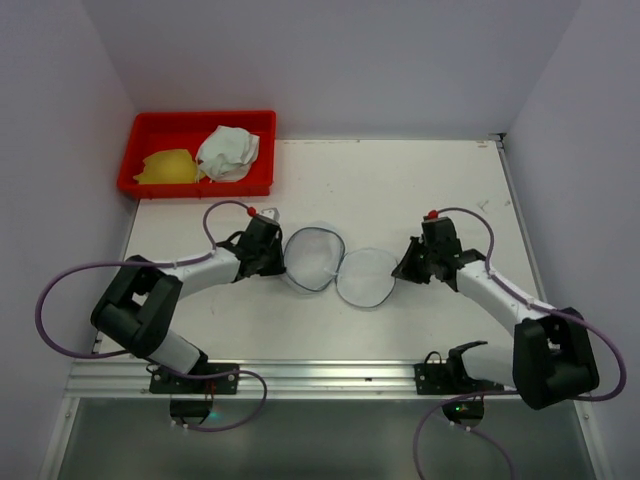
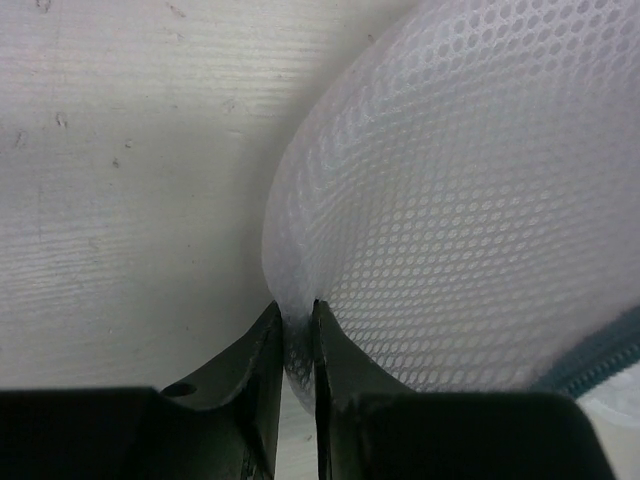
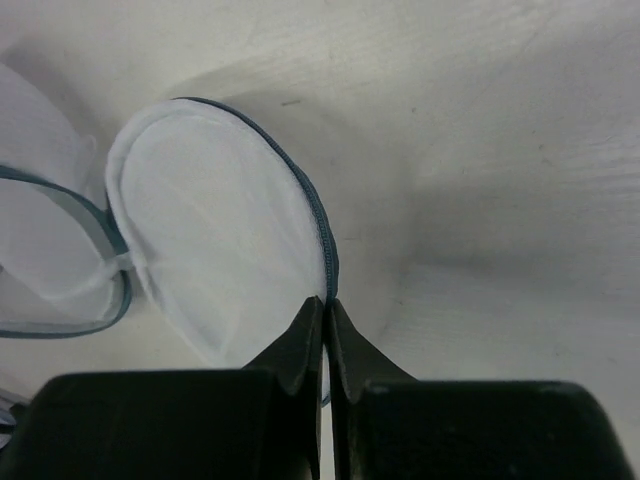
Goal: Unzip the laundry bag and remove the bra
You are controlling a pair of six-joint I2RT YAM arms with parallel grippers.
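The white mesh laundry bag (image 1: 313,260) lies open in the middle of the table as two round halves side by side, each edged by a dark zipper band. My left gripper (image 1: 283,258) is closing on the mesh of the left half (image 2: 460,220), pinching a fold between its tips (image 2: 296,312). My right gripper (image 1: 400,270) is shut on the zipper rim (image 3: 318,215) of the right half (image 3: 220,230), with its tips (image 3: 327,303) closed on the band. The halves look flat, and no bra shows in them.
A red plastic tray (image 1: 190,188) stands at the back left and holds a crumpled white cloth item (image 1: 228,152) and a yellow item (image 1: 168,166). White walls close the table on the left, back and right.
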